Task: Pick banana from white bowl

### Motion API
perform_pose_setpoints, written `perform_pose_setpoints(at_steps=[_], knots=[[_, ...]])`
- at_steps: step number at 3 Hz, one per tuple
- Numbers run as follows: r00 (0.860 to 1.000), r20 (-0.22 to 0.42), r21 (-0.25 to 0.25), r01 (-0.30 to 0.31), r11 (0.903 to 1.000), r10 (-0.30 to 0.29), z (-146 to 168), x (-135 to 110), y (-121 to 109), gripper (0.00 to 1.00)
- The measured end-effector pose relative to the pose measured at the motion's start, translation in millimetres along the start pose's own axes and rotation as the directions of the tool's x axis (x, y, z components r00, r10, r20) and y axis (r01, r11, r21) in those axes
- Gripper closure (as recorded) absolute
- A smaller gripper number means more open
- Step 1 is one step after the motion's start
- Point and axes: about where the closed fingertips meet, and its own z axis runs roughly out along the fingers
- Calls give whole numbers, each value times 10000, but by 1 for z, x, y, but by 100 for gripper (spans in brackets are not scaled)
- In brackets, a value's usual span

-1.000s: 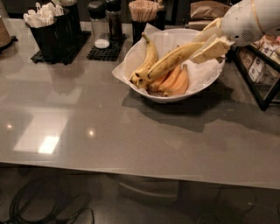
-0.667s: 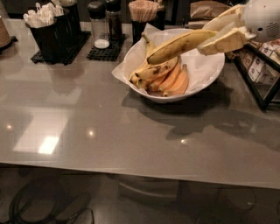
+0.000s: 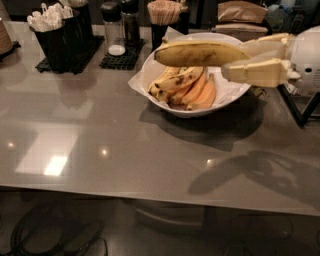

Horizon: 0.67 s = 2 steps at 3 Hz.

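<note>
The long yellow banana (image 3: 200,53) hangs level in the air above the white bowl (image 3: 175,108). My gripper (image 3: 240,59) comes in from the right and is shut on the banana's right end, with one cream finger (image 3: 252,72) in front of it. The bowl is lined with crinkled white paper and still holds smaller brown-spotted bananas (image 3: 172,82) and orange-toned stubby ones (image 3: 200,92).
A black holder of white plastic cutlery (image 3: 52,30) stands at the back left. Shakers on a black mat (image 3: 120,30) and a cup of straws (image 3: 164,15) stand behind the bowl. A dark wire rack (image 3: 300,107) stands at the right. The grey table's front edge (image 3: 150,192) runs across the lower part of the view.
My gripper has lifted the banana out of the bowl. The banana went from tilted down into the bowl to level above it.
</note>
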Motion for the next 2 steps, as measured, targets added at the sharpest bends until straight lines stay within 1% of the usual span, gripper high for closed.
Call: perform_pose_setpoints(at_steps=[1,2], knots=[[9938,249,376,-1093,9933,1085,-24,29,16,100],[9924,249,476,-1214,9915,1203,-30,33,18,100]])
